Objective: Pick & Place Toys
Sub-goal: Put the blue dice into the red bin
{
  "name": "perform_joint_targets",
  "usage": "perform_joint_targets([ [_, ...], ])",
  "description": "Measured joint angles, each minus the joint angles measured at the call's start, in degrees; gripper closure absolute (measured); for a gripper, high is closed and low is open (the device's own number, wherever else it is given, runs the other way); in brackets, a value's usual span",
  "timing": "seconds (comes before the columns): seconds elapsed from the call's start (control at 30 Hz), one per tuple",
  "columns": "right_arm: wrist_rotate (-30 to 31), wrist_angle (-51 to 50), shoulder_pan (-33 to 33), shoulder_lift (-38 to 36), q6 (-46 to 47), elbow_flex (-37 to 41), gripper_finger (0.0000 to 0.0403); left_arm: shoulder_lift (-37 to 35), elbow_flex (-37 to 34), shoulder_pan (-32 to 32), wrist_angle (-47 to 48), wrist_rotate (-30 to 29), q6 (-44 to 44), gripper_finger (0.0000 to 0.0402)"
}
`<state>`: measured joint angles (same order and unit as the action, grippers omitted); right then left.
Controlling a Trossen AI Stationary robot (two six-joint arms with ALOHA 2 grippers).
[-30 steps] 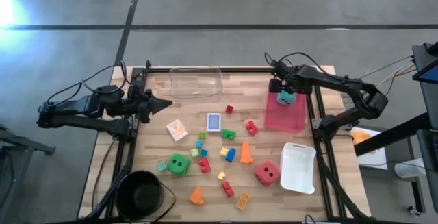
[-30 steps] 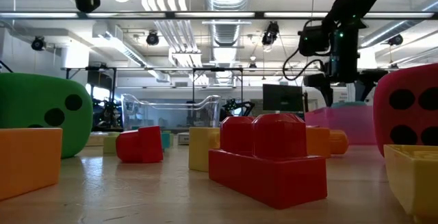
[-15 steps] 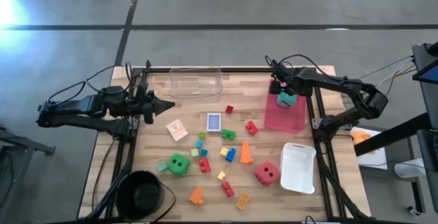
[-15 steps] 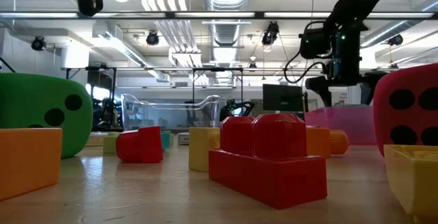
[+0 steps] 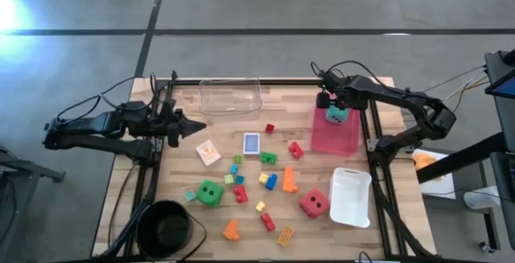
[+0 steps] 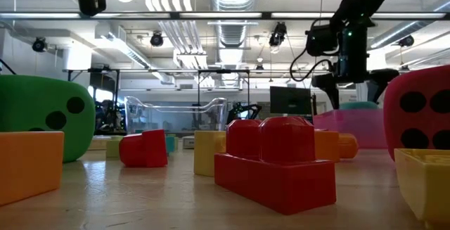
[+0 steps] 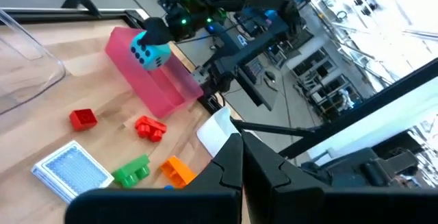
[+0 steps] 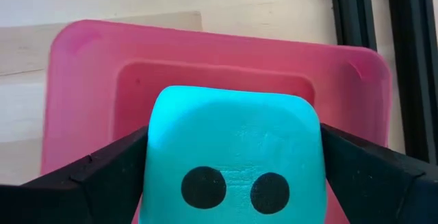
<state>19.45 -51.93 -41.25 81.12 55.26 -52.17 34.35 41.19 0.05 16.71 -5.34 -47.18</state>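
Observation:
My right gripper (image 5: 333,108) is shut on the teal dotted die (image 8: 233,155) over the far end of the pink tray (image 5: 338,138). In the low view the die's top (image 6: 358,105) shows just above the tray's rim. My left gripper (image 5: 201,123) is shut and empty, above the table's left side. The green die (image 5: 210,192), the red die (image 5: 314,203), the blue card box (image 5: 252,143) and several small bricks lie on the table's middle. My right gripper pinches the teal die between its two fingers (image 8: 102,176), one on each of two opposite sides (image 8: 154,162). The fingers come from above, pointing down. The die sits upright with its lower part inside the pink tray; whether it rests on the tray's floor I cannot tell.
A clear tray (image 5: 231,96) stands at the far edge. A white tray (image 5: 351,196) lies at the right near side, and a black bowl (image 5: 165,227) at the near left corner. An orange-and-white card (image 5: 208,152) lies left of the blue box.
My right gripper has stayed over the pink tray with the teal die, dipping slightly and coming back up. Nothing on the table has moved.

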Motion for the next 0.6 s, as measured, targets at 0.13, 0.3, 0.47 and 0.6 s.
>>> perform_joint_targets([
  [0.13,0.03,0.1,0.0,0.01,0.0,0.03,0.0019,0.0,0.0,0.0,-0.02,0.02,-0.8,0.0399],
  [0.3,0.01,0.22,0.13,-0.02,0.24,0.03,0.0019,0.0,0.0,0.0,-0.02,0.04,-1.11,0.0399],
  [0.47,-0.04,0.23,0.22,-0.04,-2.13,0.05,0.0019,0.0,0.0,0.0,-0.04,0.03,-1.31,0.0399],
  [0.6,-1.24,0.23,0.22,-0.04,-1.5,0.08,0.0019,0.0,0.0,0.0,-0.04,0.02,-1.31,0.0399],
])
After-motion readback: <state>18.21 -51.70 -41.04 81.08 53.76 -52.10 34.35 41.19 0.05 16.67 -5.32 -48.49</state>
